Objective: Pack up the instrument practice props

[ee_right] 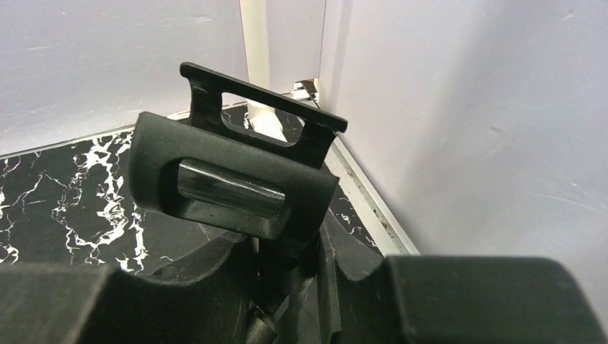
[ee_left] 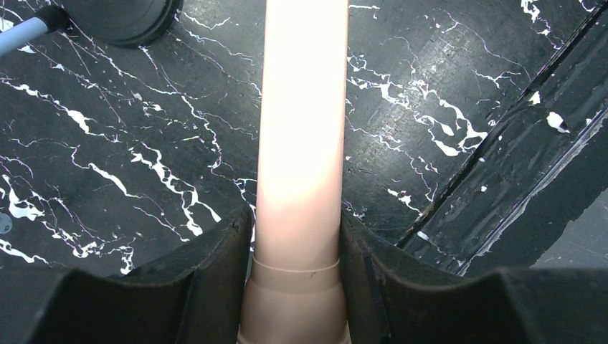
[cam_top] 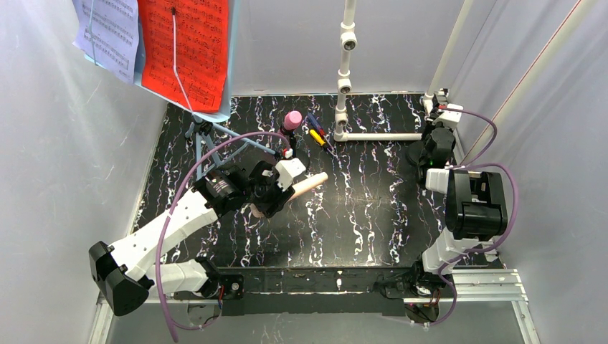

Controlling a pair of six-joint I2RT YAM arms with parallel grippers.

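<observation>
My left gripper (cam_top: 276, 192) is shut on the beige recorder, which is held low over the marbled table; in the left wrist view the fingers clamp the recorder on both sides at my left gripper (ee_left: 295, 276). The pink microphone (cam_top: 292, 120) stands upright behind it. The pale-blue music rack (cam_top: 204, 136) stands at the back left with a red page (cam_top: 185, 46) and a lavender page (cam_top: 107, 29). My right gripper (cam_top: 436, 147) is shut on the stem of a black holder (ee_right: 236, 179), seen at my right gripper (ee_right: 287, 269).
A white PVC pipe frame (cam_top: 344, 79) stands at the back centre and right. Small blue, yellow and red items (cam_top: 319, 136) lie beside its foot. A black round base (ee_left: 122, 18) and a pale-blue leg (ee_left: 21, 32) are near the left gripper. White walls enclose the table (cam_top: 358, 229).
</observation>
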